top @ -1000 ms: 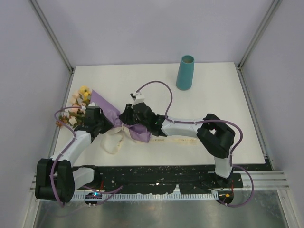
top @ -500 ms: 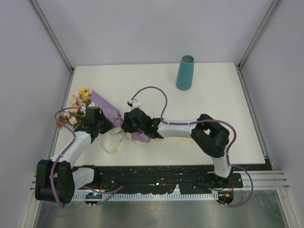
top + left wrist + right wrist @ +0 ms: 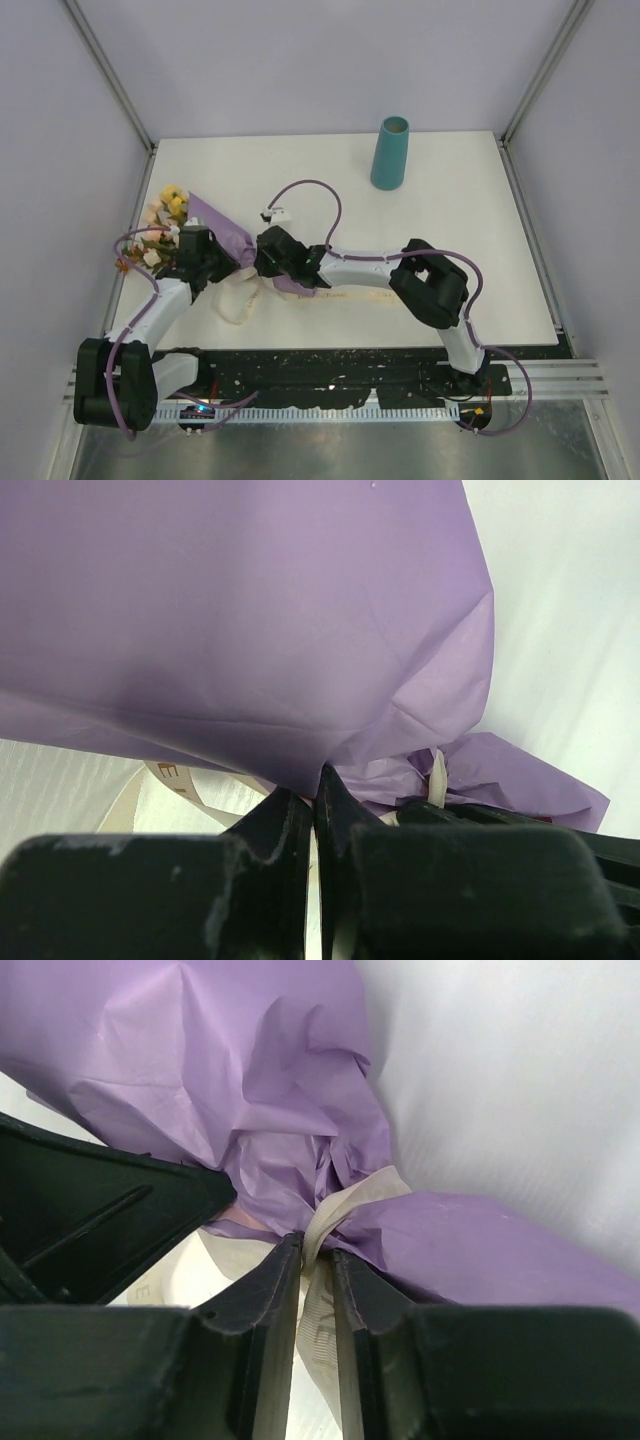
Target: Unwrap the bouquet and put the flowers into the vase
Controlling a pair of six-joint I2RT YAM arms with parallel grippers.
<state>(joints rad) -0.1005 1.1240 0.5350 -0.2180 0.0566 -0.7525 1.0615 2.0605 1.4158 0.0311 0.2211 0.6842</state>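
The bouquet (image 3: 222,228) lies at the table's left, with its flowers (image 3: 160,222) sticking out toward the left edge. Its purple paper (image 3: 250,630) fills the left wrist view, and my left gripper (image 3: 318,780) is shut on a fold of that paper's lower edge. At the tied neck, my right gripper (image 3: 318,1248) is part open around the cream ribbon (image 3: 345,1200). From above, the left gripper (image 3: 236,262) and right gripper (image 3: 258,264) meet at the neck. The teal vase (image 3: 390,152) stands upright at the back right, far from both grippers.
Cream ribbon loops (image 3: 236,298) lie on the table in front of the bouquet, and a long ribbon tail (image 3: 375,296) runs right under the right arm. The flowers reach the table's left edge (image 3: 135,240), close to the enclosure's post.
My right arm has lowered at the bouquet's neck and its jaws have stayed part open. The bouquet has shifted slightly left. The left gripper has kept its hold.
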